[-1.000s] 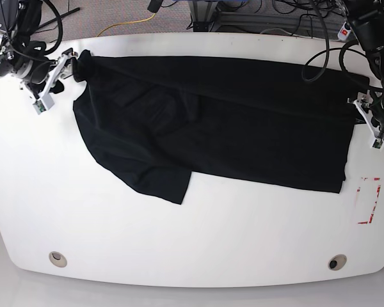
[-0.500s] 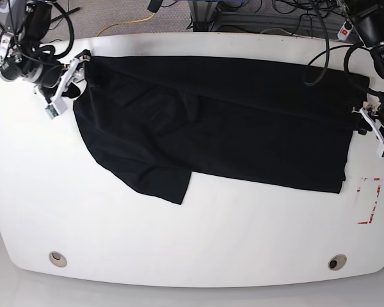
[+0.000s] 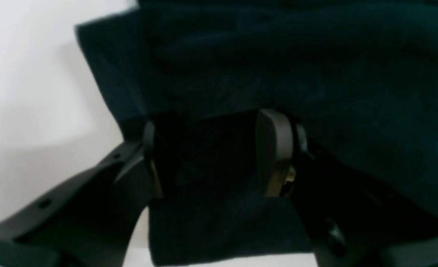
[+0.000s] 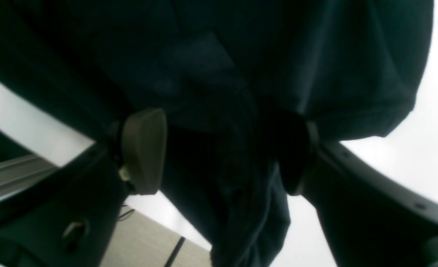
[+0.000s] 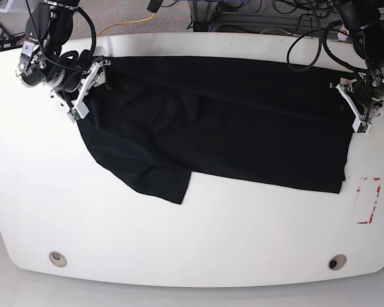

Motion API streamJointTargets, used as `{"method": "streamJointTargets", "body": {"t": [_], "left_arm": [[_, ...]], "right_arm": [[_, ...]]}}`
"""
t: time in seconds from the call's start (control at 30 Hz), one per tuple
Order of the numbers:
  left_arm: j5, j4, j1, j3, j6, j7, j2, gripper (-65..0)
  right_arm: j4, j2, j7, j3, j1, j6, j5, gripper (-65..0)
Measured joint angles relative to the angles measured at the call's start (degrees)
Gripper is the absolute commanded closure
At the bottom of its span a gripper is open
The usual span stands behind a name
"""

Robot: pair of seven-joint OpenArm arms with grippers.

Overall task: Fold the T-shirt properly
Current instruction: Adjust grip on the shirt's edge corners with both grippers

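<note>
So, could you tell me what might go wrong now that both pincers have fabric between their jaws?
1. The left pincer spans a thick bunch of shirt loosely; it could slip on a lift.
2. The right pincer sits near the table edge, so cloth might drag off.
3. The sleeve is already creased, so folds could set unevenly.

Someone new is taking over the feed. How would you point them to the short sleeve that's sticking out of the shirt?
Start from the white table and the black T-shirt spread across it. Follow the shirt's near edge toward the right hand; the sleeve is the flap jutting toward the camera. Its square-cut corner sets it apart from the long straight hem beside it.
</note>
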Motion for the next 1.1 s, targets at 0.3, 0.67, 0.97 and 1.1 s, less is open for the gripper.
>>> {"method": "streamJointTargets", "body": {"t": [0.3, 0.67, 0.97, 1.1], "left_arm": [[-0.6, -1.5, 0.1, -0.3, 0.0, -1.2, -0.5, -31.1], [-0.6, 0.5, 2.7, -0.3, 0.0, -1.7, -0.5, -31.1], [-0.6, 0.5, 3.1, -0.3, 0.0, -2.1, -0.6, -31.1], [-0.6, 0.5, 3.1, -0.4, 0.0, -2.1, -0.5, -31.1]], "right_arm": [[-4.5, 0.0, 0.2, -4.0, 1.7, 0.0, -1.6, -43.6], [-3.2, 0.1, 0.0, -3.5, -0.3, 0.0, 2.3, -19.0], [-2.5, -0.1, -0.3, -3.4, -0.7, 0.0, 4.0, -8.7], [-2.5, -1.2, -0.3, -3.3, -0.8, 0.0, 4.0, 0.0]]}}
